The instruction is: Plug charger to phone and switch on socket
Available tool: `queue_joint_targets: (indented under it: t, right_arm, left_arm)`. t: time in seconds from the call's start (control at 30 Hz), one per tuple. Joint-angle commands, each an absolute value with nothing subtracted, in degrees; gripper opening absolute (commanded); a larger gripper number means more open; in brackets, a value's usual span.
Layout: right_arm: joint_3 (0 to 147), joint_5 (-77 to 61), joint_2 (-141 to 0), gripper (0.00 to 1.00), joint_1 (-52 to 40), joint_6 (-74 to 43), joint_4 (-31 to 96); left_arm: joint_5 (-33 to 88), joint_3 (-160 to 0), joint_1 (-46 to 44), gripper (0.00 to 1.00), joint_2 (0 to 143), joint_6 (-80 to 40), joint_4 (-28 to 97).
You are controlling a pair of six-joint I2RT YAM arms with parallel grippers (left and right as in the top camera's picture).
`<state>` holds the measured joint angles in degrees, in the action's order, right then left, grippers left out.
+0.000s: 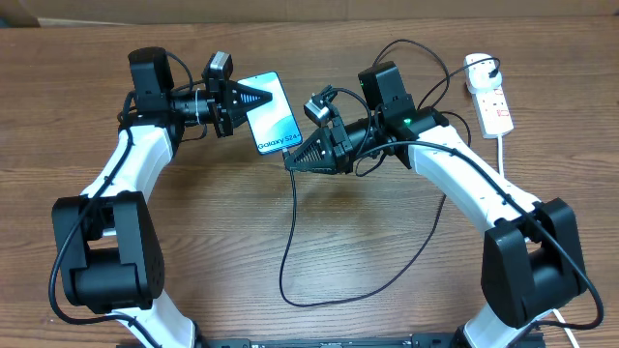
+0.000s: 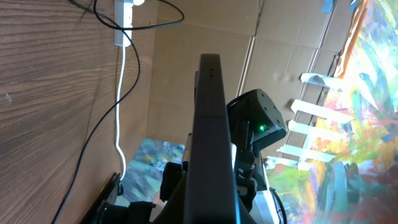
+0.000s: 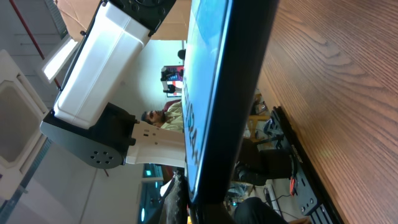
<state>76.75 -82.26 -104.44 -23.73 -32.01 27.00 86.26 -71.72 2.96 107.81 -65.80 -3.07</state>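
Observation:
The phone (image 1: 273,116) is held off the wooden table, screen up and blue-white, with my left gripper (image 1: 257,97) shut on its left long edge. My right gripper (image 1: 293,159) is shut on the connector end of the charger (image 1: 290,227), right at the phone's near short end. The black cable drops from there, loops over the table and runs up to its plug (image 1: 481,67) in the white socket (image 1: 494,104) at the far right. The left wrist view has the phone (image 2: 209,124) edge-on. In the right wrist view the phone (image 3: 214,87) fills the middle; the connector is hidden.
The socket's thick white cord (image 1: 503,159) runs toward the front along the right side. A cardboard wall (image 1: 309,10) stands behind the table. Both arm bases (image 1: 102,256) sit at the front corners, and the black cable loop lies between them.

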Motion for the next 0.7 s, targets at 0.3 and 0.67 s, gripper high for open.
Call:
queue_joint_targets:
  t: [0.3, 0.67]
  right_arm:
    - [77.1, -78.9, -104.7, 0.04, -23.6, -36.2, 26.3]
    - [77.1, -78.5, -104.7, 0.04, -23.6, -39.1, 26.2]
  left_arm:
    - [90.6, -72.9, 1.7, 0.04, 107.6, -64.7, -3.7]
    - [90.6, -72.9, 1.7, 0.04, 107.6, -64.7, -3.8]
